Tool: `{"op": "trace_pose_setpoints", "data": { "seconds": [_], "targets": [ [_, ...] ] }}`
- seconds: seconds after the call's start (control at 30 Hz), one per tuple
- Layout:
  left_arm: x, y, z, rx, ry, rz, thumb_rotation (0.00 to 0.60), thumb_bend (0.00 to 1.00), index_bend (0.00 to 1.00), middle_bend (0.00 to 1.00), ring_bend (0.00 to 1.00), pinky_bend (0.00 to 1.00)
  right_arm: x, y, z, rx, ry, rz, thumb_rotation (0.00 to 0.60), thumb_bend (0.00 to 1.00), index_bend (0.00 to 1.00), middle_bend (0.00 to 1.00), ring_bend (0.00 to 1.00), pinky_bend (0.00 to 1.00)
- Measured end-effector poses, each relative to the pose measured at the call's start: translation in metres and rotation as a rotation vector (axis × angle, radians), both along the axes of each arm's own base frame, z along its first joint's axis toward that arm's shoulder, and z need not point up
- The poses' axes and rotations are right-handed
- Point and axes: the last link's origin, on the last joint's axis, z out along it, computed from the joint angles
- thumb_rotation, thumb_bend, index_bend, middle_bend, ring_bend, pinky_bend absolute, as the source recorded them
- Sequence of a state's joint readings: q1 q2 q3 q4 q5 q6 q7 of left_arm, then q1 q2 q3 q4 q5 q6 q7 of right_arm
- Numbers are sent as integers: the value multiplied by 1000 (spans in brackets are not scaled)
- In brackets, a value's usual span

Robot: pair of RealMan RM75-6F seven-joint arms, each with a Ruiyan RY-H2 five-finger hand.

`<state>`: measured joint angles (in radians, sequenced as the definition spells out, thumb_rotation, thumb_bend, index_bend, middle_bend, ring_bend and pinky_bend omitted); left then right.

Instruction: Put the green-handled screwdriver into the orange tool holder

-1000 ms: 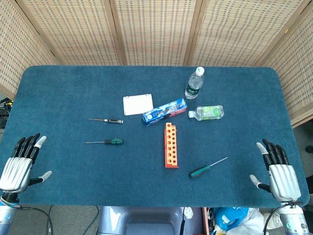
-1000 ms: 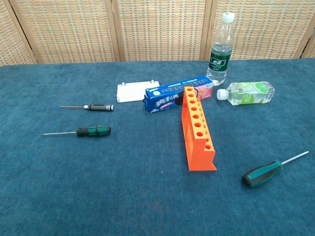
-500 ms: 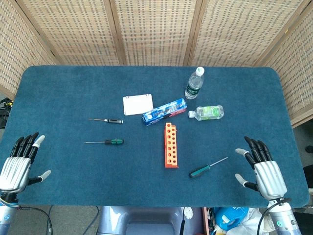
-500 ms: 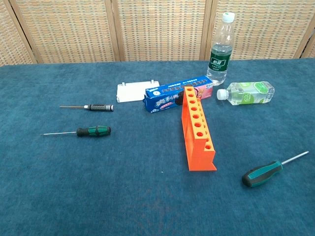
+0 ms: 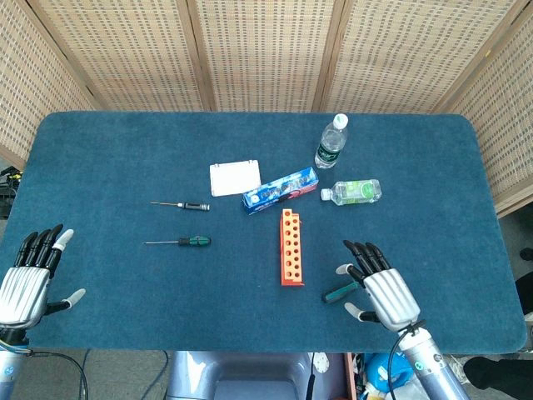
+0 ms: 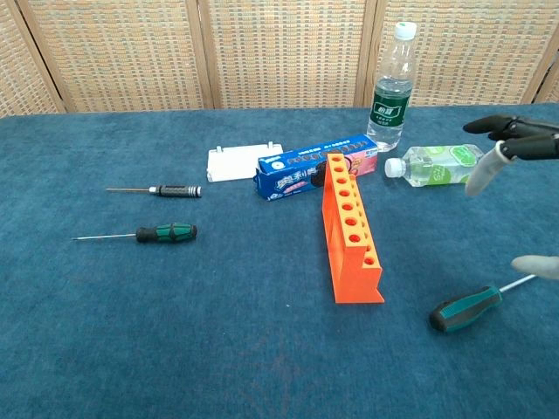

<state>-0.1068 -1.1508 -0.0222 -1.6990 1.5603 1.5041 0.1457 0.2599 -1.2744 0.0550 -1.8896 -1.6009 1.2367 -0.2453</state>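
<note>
Right hand [image 5: 385, 293] moved in — over screwdriver [image 5: 341, 291].

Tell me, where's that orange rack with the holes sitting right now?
The orange tool holder stands near the table's middle in the head view, just in front of the blue box, with the right hand to its right.

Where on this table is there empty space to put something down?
The table is bare along its far edge behind the white box, and at the near-left corner before the small screwdriver. It is crowded around the orange tool holder and the bottles.
</note>
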Motion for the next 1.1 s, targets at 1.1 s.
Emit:
{"op": "trace_pose_setpoints", "data": {
  "seconds": [1.1],
  "targets": [
    [-1, 1, 0, 1, 1, 2, 600, 0, 0, 0, 0, 0, -20, -29, -77, 197, 53, -101, 600, 204, 389, 0, 0, 0]
  ]
}}
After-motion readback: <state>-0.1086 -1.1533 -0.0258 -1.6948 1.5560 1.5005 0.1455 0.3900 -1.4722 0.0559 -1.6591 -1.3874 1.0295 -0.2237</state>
